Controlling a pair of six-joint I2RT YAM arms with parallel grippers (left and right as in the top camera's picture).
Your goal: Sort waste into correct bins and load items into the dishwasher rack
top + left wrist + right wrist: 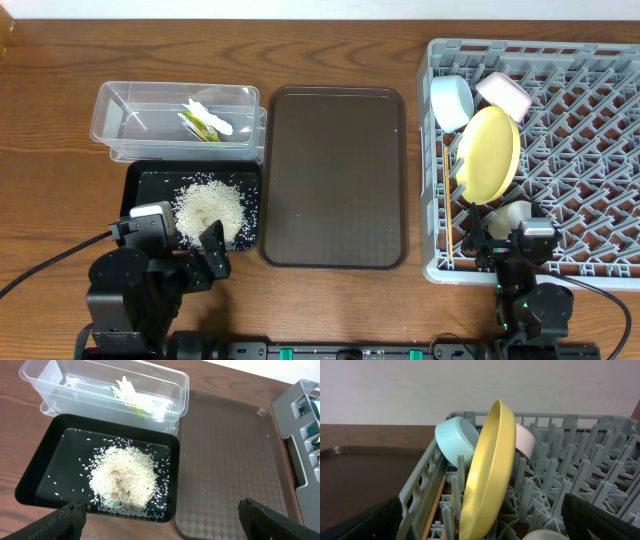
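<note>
Left hand [160,506] wide, empty, 6 o'clock of black tray [45,475]; right hand [480,502] likewise, 6 o'clock of yellow plate [490,470]. Sorting looks complete: back yours out straight, clear of dishwasher rack [420,485].

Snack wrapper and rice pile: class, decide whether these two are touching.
Apart. The overhead view shows the snack wrapper inside the clear tub and the rice pile in the black tray, with the tub's wall between them.

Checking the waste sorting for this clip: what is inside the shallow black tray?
A heap of white rice grains lies in the black tray, loose grains scattered around it, a few brownish bits on top. Anything under the heap is covered.
</note>
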